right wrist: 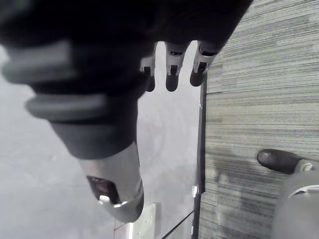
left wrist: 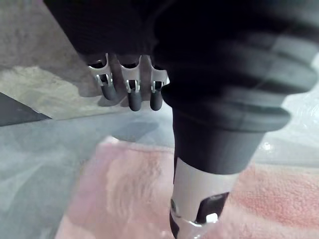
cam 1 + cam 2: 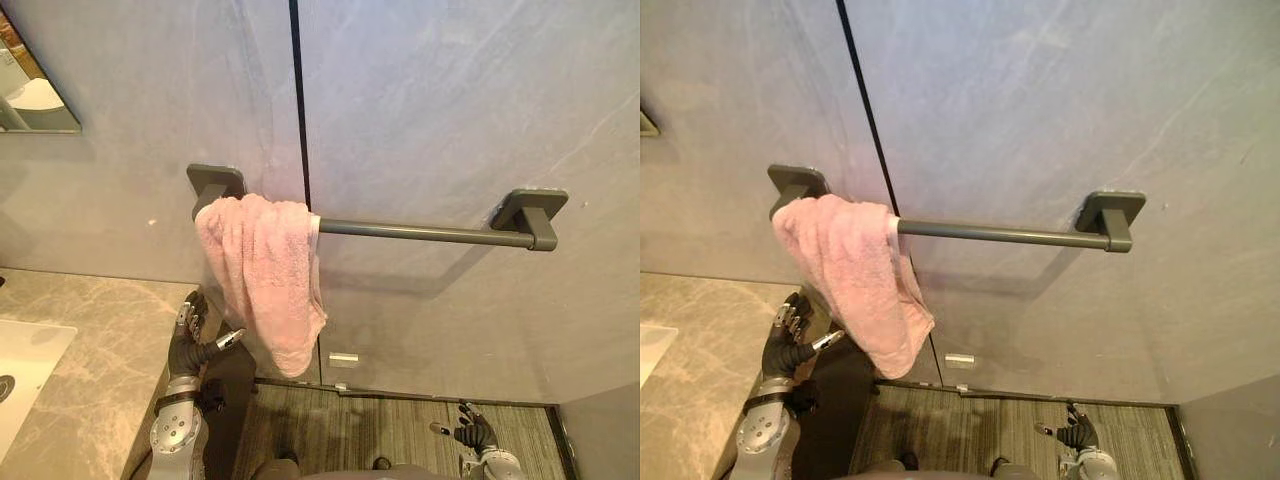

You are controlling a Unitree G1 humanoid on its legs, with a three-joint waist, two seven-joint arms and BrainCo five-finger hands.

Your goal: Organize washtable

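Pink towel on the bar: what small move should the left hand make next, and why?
Probably ease the left hand in to pinch the hanging edge of the pink towel. The towel sits bunched at the left end of the towel bar, most of the bar bare, and the hand is open beside its lower part. The right hand is low, near the floor.

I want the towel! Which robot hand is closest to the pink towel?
The left hand, raised beside the pink towel; the right hand hangs low over the floor, far away.
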